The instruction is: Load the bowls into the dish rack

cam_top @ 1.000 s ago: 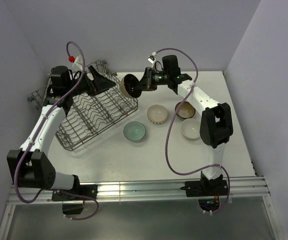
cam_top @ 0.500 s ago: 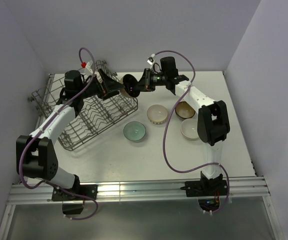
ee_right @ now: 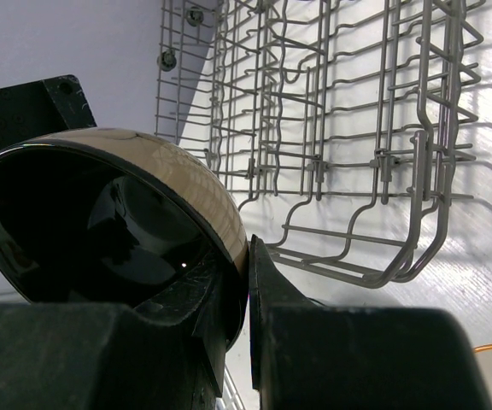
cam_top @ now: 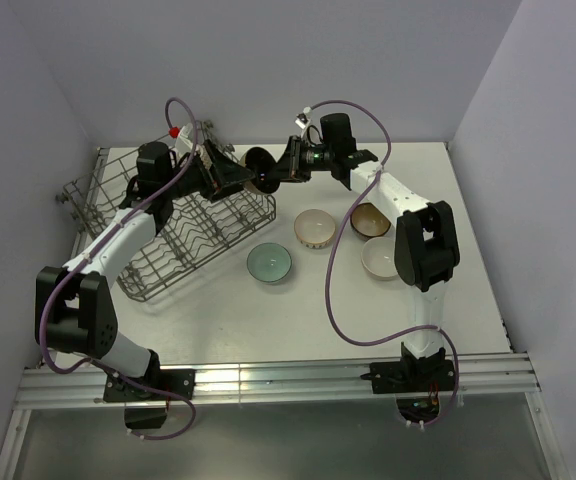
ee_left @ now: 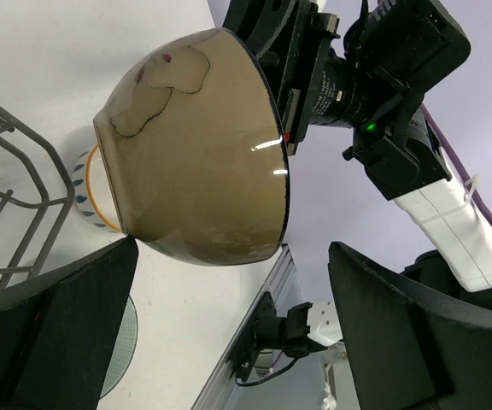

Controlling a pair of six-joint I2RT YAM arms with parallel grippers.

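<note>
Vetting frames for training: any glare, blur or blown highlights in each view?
Left wrist: sharp, a thin glint on the bowl. Right wrist: the right tool is a blurred dark mass, dish rack crisp, table washed out. Top external: evenly lit, glare on the front rail.

- A robotics lab, plainly: a left arm [cam_top: 118,240] and a right arm [cam_top: 413,215] rise from black bases fixed to an aluminium rail [cam_top: 288,380] along the near edge of the worktop [cam_top: 268,320].
- Purple cables [cam_top: 330,295] loop in the open from the bases up to the wrists.
- Bare, pale walls [cam_top: 268,70] box the white worktop in on three sides, like a test booth.
- The only homely things are a wire dish rack [cam_top: 183,240] and a few bowls [cam_top: 314,228], laid out like props on the plain surface.
</note>
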